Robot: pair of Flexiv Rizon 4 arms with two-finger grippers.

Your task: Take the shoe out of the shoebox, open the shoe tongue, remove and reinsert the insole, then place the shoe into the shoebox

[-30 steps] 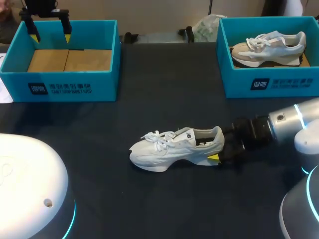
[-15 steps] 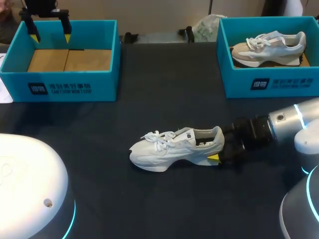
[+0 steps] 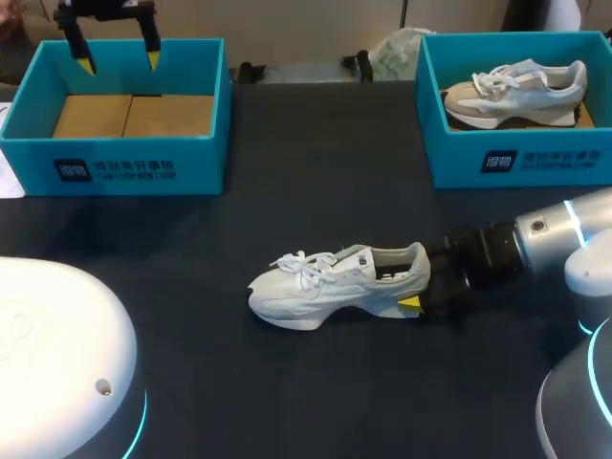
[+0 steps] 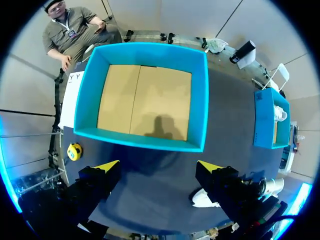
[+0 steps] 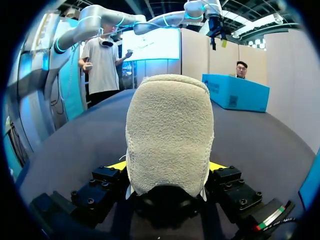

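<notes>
black logo and lettering on front walls of left shoebox (image 3: 206,158) and right shoebox (image 3: 449,164), too small to read.

Black table (image 3: 316,182), 1 teal box (image 3: 574,164) at its right, beige shoe (image 3: 512,91) lying inside

The dark tabletop (image 3: 316,172) carries three main things. A teal left box (image 3: 134,164) stands at the far left corner and a matching right box (image 3: 535,158) at the far right, well apart from each other. Between them and nearer the robot, a white shoe (image 3: 325,287) sits upright on its sole, toe to the left. A white paper (image 3: 8,178) lies just beside the left box, at the tabletop's left edge.
</notes>
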